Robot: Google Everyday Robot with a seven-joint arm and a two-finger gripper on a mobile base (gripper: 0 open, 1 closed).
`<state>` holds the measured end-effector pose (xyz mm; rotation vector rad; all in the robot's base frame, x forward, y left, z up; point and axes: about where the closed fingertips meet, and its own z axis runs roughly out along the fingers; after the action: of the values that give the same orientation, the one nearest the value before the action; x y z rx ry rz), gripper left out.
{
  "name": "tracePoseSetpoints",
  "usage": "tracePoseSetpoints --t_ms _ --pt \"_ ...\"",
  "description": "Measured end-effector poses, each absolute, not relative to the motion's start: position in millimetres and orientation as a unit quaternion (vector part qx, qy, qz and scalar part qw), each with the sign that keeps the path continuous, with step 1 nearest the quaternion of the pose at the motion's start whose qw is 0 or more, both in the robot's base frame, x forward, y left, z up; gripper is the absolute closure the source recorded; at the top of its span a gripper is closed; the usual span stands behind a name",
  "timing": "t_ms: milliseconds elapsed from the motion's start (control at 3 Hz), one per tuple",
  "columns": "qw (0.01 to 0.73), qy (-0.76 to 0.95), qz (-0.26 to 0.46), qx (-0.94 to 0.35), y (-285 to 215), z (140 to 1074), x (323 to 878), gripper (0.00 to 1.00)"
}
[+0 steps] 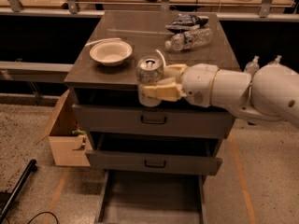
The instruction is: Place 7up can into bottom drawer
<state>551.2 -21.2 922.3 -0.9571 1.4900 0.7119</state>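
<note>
The 7up can (149, 80) is a silver can with a pull-tab top, held upright in the air just past the cabinet's front edge, in front of the top drawer. My gripper (156, 83) is shut on the can, its cream fingers (161, 91) wrapped around its side, with the white arm reaching in from the right. The bottom drawer (152, 197) is pulled open at the foot of the cabinet, a wide grey tray with a bare floor, well below the can.
On the cabinet top (140, 36) stand a white bowl (110, 52), a clear plastic bottle (189, 38) lying down and a snack bag (187, 20). The two higher drawers (152, 120) have black handles. A cardboard box (65, 132) sits at the left.
</note>
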Motion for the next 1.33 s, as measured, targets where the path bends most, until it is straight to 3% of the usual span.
tracePoseSetpoints --t_ms 667,1333 --pt "0.584 0.57 0.332 -0.473 36.2 832.9 506.7 1.0" --pt "0.544 0.567 0.338 -0.518 51.4 722.4 473.9 1.0"
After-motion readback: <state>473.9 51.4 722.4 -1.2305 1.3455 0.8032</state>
